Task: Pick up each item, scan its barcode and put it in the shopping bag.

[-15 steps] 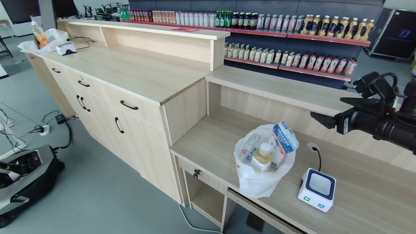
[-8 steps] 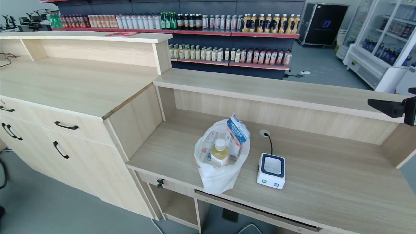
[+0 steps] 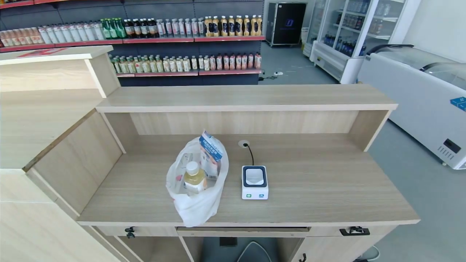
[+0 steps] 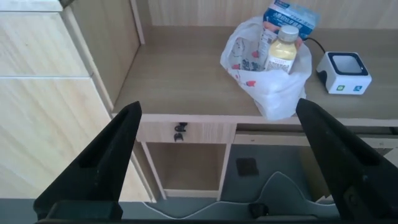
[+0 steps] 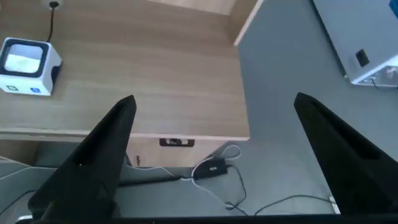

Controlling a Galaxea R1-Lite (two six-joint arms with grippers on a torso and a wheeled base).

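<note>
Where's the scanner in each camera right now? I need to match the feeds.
Head view: scanner in the middle of the counter, just right of the shopping bag.
Left wrist view: scanner on the counter beside the shopping bag.
Right wrist view: scanner on the counter, well away from its open end.
Shared landmark: the black cable running from the scanner's back.

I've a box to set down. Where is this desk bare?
Widest: from the scanner to the right side wall. Smaller: between the shopping bag and the left panel. Crowded: bag and scanner sit close together.
</note>
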